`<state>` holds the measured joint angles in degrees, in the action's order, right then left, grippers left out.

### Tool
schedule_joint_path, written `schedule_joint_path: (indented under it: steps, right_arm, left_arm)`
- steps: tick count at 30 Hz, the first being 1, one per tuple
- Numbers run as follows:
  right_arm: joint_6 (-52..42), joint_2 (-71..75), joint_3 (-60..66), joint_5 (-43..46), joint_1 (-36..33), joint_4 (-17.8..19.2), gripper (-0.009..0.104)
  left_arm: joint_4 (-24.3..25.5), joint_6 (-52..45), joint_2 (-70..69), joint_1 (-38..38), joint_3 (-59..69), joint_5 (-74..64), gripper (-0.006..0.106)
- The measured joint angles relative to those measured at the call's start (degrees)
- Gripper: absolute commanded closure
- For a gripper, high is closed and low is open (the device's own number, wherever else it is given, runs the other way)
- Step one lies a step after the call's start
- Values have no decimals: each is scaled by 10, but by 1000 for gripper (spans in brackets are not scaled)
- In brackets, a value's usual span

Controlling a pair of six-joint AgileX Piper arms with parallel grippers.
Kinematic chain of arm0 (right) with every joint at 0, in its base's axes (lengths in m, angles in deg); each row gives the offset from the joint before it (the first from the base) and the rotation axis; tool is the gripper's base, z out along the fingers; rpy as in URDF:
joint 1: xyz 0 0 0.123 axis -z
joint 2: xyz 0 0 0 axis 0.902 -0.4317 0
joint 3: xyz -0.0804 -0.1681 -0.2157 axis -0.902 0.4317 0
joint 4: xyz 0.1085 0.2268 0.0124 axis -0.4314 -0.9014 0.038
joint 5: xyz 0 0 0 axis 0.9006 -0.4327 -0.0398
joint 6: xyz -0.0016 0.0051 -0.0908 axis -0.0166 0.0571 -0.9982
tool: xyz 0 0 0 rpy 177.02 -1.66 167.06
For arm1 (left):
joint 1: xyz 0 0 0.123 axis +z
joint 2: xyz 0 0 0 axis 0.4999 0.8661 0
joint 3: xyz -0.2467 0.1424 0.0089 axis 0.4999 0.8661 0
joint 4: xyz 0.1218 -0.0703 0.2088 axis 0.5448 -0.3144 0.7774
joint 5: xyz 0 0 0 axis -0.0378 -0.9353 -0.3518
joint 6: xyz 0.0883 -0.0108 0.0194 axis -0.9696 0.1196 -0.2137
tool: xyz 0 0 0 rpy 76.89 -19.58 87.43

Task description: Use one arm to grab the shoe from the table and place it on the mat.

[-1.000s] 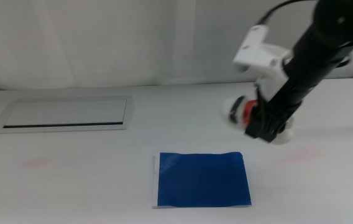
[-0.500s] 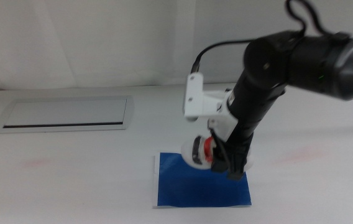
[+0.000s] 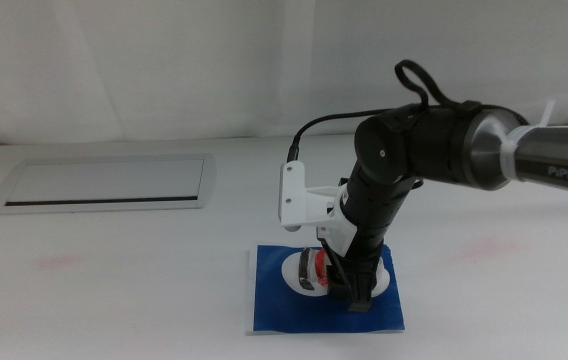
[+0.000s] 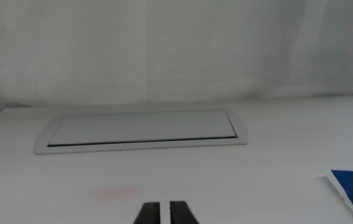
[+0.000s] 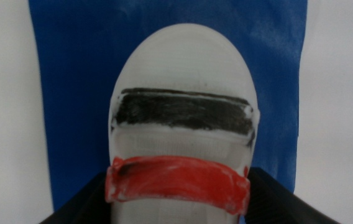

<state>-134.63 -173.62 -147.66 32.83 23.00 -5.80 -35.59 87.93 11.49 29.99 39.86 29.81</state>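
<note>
White tabletop carries one blue mat and one shoe; the right claw, at about 5 o'clock from centre, grips the shoe's sides on the mat. A second ago the shoe hung beyond the mat, at 3 o'clock. The left claw waits at 7 o'clock, jaws clenched.

Middle camera looks forward and down over my desk; my right wrist camera hangs close above the mat, which all three views share; my left looks low across.
</note>
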Motion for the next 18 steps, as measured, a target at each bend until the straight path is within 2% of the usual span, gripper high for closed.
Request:
schedule_joint_path:
  steps: [9, 18]
  right_arm:
    - [-3, -20, 0, 40, 0, -2, 97]
    - [-4, -37, -2, 40, 0, -4, 97]
  left_arm:
    - [0, 0, 0, 0, 0, 0, 103]
    - [0, 0, 0, 0, 0, 0, 103]
